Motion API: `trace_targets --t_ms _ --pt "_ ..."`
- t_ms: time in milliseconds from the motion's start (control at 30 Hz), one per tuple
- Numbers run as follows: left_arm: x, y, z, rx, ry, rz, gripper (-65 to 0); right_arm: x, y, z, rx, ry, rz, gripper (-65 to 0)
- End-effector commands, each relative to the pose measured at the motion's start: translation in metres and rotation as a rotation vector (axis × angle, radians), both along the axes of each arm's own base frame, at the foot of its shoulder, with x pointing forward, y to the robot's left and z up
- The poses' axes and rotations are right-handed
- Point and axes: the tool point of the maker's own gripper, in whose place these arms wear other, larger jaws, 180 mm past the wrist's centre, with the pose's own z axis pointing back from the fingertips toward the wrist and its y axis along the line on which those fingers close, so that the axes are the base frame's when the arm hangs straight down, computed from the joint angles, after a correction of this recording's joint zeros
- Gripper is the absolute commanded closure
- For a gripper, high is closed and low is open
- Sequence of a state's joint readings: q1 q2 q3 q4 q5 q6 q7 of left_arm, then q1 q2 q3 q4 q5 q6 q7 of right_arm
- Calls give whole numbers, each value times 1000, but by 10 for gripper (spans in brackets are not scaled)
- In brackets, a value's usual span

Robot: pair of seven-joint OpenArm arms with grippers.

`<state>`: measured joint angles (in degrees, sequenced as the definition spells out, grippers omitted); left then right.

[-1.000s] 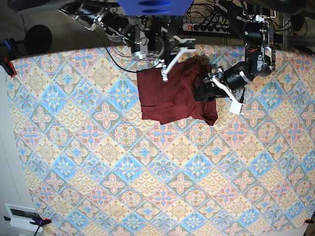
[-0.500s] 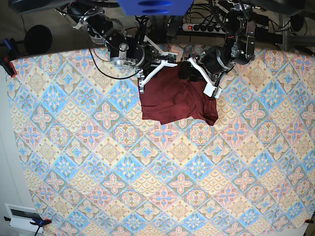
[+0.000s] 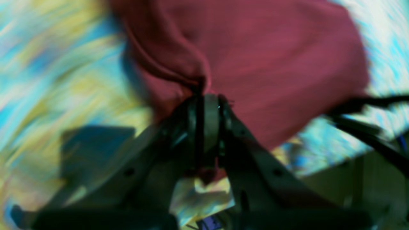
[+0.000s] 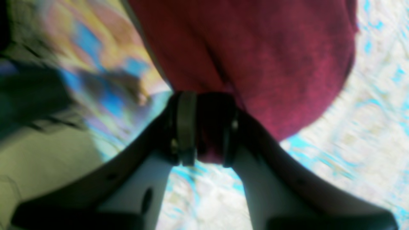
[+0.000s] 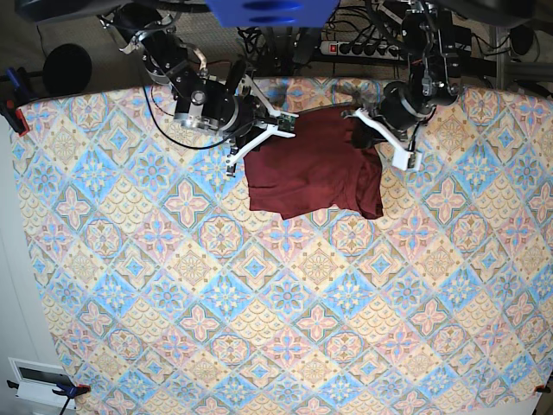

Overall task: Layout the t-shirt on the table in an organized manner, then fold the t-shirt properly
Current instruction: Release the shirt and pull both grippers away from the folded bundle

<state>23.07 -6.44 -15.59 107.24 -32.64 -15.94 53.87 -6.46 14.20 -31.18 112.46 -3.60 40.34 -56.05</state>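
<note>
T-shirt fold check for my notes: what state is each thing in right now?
t-shirt: bunched, partly folded, far edge pinched at one corner.
left gripper: shut on the t-shirt.
right gripper: partly open around the t-shirt.
table: covered by patterned cloth, lying flat.

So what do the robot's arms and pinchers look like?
Both arms are mostly black, with rounded motor sections and thin black cables looping along them. The left gripper and the right gripper each have long black fingers with white brackets above them and small holes along the sides. The fingertips carry dark ridged pads. No markings are readable; the wrist views are blurred.
</note>
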Motion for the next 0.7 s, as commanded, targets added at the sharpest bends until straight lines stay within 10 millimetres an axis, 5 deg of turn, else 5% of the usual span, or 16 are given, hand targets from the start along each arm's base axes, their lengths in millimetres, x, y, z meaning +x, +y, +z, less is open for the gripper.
trace_targets --t_ms 0,133,333,467,667 --pt "5 5 8 -4 -36 19 0 14 -3 13 33 -37 -30 -96" --pt "5 24 8 16 -34 71 0 19 -6 21 122 3 -81 -82" --pt "3 22 7 15 -25 61 -10 23 -6 32 230 51 -127 -82" --pt "-2 12 11 -83 11 44 -80 27 -10 34 247 51 -149 -82" --pt "-33 26 13 -173 85 51 -261 40 -12 43 259 16 -155 -80"
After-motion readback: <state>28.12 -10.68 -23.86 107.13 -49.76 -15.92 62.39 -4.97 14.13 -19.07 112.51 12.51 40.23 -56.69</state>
